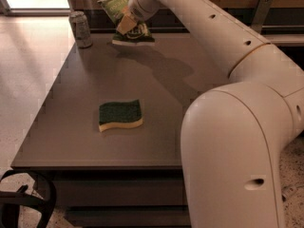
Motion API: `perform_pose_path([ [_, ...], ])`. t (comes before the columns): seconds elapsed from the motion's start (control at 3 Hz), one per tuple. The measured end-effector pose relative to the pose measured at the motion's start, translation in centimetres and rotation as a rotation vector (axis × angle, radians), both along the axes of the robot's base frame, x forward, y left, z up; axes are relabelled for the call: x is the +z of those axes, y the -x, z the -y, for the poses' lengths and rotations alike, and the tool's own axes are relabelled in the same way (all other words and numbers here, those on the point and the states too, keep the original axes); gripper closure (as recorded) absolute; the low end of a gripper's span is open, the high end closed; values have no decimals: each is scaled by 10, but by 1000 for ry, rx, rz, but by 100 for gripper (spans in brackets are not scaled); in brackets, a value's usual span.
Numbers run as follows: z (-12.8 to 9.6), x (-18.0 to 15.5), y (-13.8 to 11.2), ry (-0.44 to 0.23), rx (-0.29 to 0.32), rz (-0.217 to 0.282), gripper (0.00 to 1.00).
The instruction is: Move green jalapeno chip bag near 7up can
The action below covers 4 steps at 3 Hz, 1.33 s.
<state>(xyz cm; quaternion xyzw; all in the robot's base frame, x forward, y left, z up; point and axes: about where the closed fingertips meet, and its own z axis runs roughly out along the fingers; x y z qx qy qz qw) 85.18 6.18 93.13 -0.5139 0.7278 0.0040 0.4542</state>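
The green jalapeno chip bag (124, 19) is olive-green with white lettering and stands tilted at the far edge of the table, its bottom edge low over the tabletop. My gripper (124, 23) is at the end of the white arm and is opening around the bag's middle. The 7up can (80, 29) is small and silvery-grey and stands upright at the far left corner. The bag is a short way to the right of the can and does not touch it.
A yellow sponge with a dark green top (120, 114) lies in the middle of the grey table (190, 108). My white arm spans the right side of the view. A black looped thing (21, 205) sits on the floor at the lower left.
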Motion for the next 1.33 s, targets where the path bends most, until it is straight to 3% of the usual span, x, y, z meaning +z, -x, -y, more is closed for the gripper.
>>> perform_pose_path([
  [0.67,-4,-6,0,2,5,-7,30],
  [1.0,-7,-11,-1,4,9,-14,0],
  [1.33,-8,-11,-1,4,9,-14,0],
])
